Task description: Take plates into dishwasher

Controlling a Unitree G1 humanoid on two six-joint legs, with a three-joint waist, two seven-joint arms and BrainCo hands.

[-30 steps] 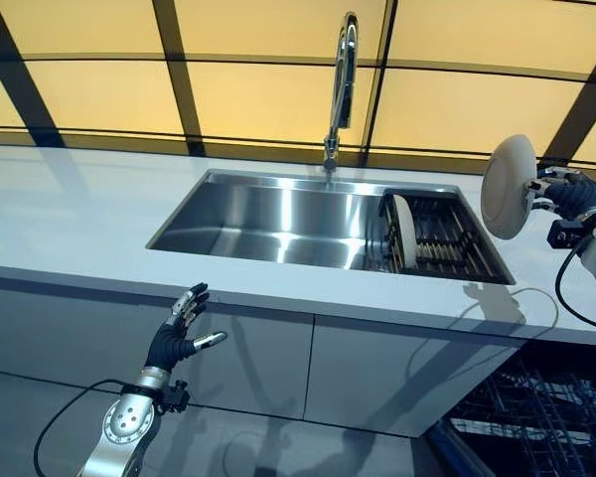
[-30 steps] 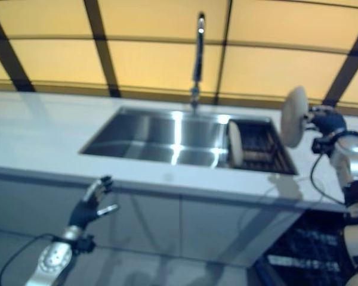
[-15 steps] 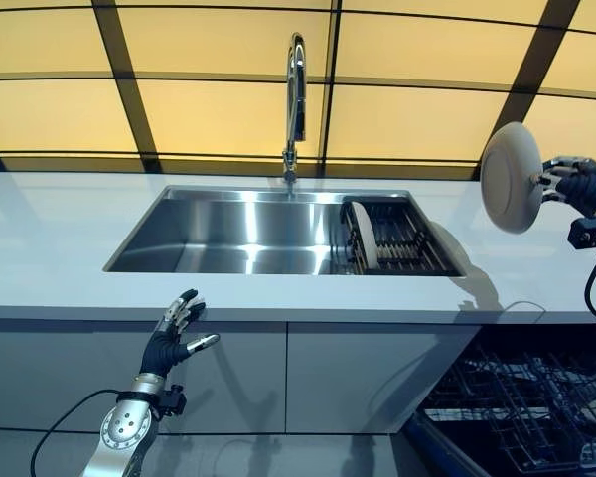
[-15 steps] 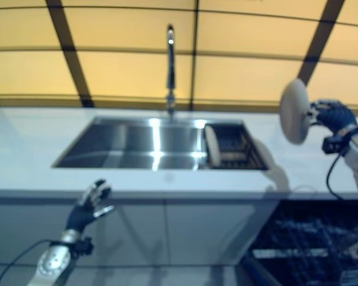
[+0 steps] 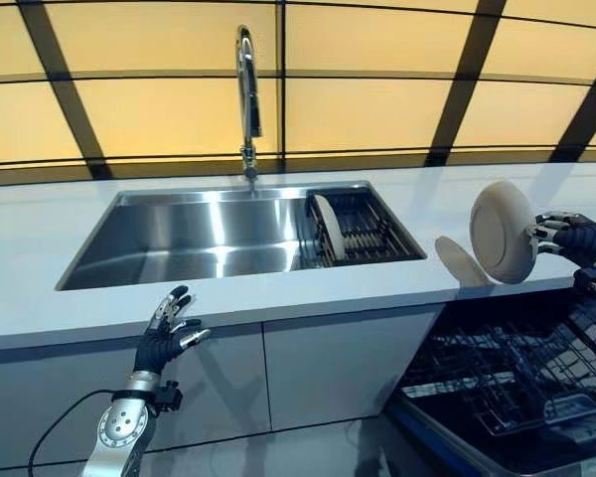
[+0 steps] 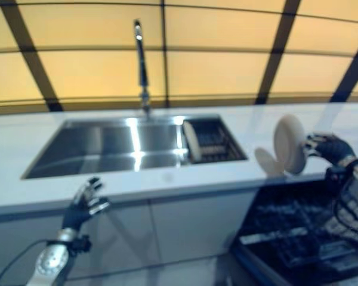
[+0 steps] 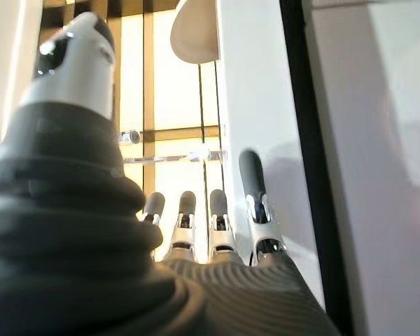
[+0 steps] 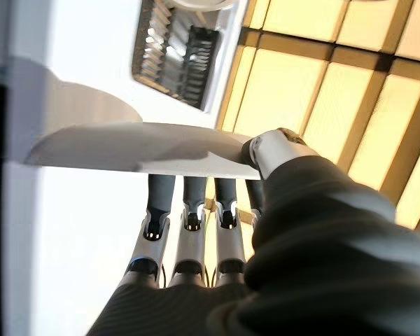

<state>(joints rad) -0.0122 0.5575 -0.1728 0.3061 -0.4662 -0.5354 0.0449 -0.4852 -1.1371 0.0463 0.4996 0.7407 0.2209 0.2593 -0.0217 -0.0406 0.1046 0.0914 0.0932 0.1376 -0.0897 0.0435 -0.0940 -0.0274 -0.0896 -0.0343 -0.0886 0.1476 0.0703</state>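
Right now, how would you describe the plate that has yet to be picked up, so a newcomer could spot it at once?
Find the steel sink in the white counter. Its right end holds a dark slotted rack, where a pale plate stands on edge. The other plate is in the right hand, above the open dishwasher.

The dishwasher (image 5: 517, 397) rack runs off the frame's edge; the plate (image 5: 502, 232) hides the right hand's (image 5: 576, 238) fingertips
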